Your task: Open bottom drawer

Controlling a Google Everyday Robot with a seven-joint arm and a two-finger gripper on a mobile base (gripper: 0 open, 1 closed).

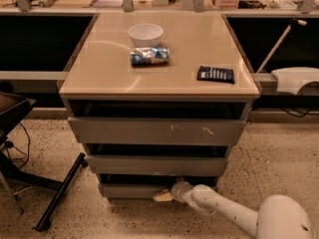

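Observation:
The bottom drawer [129, 190] is the lowest, narrowest grey front of the cabinet, near the floor, with a dark gap above it. My white arm reaches in from the lower right. My gripper [164, 195] is at the top edge of the bottom drawer's front, right of its middle, with pale fingertips against the panel. Above it sit the middle drawer [157, 166] and the wide top drawer [157, 131] with white scratch marks.
On the beige cabinet top [99, 73] are a white bowl [145, 34], a crumpled snack bag [149, 56] and a dark packet [215, 74]. A black chair base [60, 193] stands on the speckled floor at left. A white object [296, 78] sits at right.

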